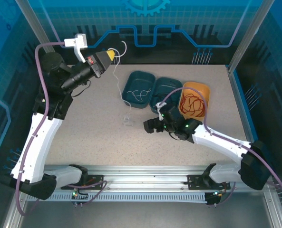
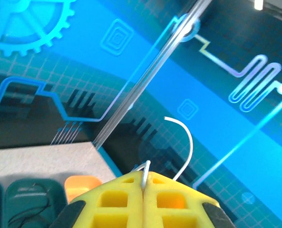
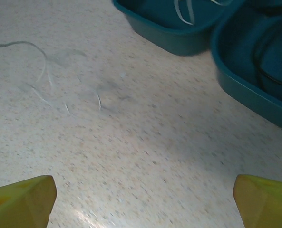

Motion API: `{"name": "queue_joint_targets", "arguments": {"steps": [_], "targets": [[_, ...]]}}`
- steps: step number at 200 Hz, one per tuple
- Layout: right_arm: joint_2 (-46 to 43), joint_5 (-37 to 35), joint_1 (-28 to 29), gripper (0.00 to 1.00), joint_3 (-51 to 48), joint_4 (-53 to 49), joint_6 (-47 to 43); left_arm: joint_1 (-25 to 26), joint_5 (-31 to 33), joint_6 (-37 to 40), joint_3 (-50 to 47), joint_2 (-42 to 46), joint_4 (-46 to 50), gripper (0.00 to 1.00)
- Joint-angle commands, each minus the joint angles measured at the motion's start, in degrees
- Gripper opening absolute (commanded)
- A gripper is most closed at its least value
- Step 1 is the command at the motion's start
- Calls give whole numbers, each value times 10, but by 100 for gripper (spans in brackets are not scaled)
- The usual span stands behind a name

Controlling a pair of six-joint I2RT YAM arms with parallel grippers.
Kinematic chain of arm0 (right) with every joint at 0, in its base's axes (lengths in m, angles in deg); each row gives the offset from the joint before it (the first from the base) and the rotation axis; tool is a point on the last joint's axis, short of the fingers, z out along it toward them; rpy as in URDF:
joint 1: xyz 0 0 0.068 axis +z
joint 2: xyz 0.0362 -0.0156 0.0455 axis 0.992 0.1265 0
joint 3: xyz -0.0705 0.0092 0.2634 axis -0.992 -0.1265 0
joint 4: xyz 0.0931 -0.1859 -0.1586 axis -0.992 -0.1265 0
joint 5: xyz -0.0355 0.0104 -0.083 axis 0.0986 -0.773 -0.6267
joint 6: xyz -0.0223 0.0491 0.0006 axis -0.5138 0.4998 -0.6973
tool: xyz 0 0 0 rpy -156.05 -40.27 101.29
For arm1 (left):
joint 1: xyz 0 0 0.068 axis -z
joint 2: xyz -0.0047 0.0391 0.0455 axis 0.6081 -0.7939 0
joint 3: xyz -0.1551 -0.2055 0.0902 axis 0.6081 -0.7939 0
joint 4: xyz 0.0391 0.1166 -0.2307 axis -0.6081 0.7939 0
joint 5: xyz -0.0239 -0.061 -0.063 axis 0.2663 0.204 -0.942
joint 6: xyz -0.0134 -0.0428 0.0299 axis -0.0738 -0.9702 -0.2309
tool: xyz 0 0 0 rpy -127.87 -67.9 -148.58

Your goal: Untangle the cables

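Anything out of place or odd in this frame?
Yes. The white cable is strung through the air: the left claw pinches it near one end, high at the back; the rest trails down to a loose tangle on the table beside the left teal tray.

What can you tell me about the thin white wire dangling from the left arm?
The white cable is a thin, limp wire. The shut left gripper pinches it near one end, a tail curling up beyond the yellow fingers. The rest hangs in a wavy line to the table, ending in a loose tangle beside a teal tray.
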Motion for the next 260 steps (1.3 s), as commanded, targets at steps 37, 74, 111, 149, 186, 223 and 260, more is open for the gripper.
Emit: {"name": "queue_joint_targets", "arguments": {"steps": [37, 74, 111, 149, 186, 223, 260], "targets": [[87, 14, 42, 100, 112, 150, -68, 18, -12, -4, 49, -25, 5, 0], [87, 0, 44, 100, 99, 148, -40, 17, 42, 40, 138, -62, 50, 0], [77, 1, 39, 100, 46, 174, -12, 17, 10, 37, 341, -148, 115, 0], [131, 13, 46, 100, 69, 210, -7, 16, -15, 2, 383, -155, 89, 0], [205, -13, 55, 99, 120, 217, -12, 17, -24, -10, 382, -147, 83, 0], [262, -22, 55, 94, 138, 228, 12, 16, 7, 13, 387, -136, 97, 0], [217, -18, 55, 95, 57, 234, 57, 12, 60, 44, 373, -148, 107, 0]]}}
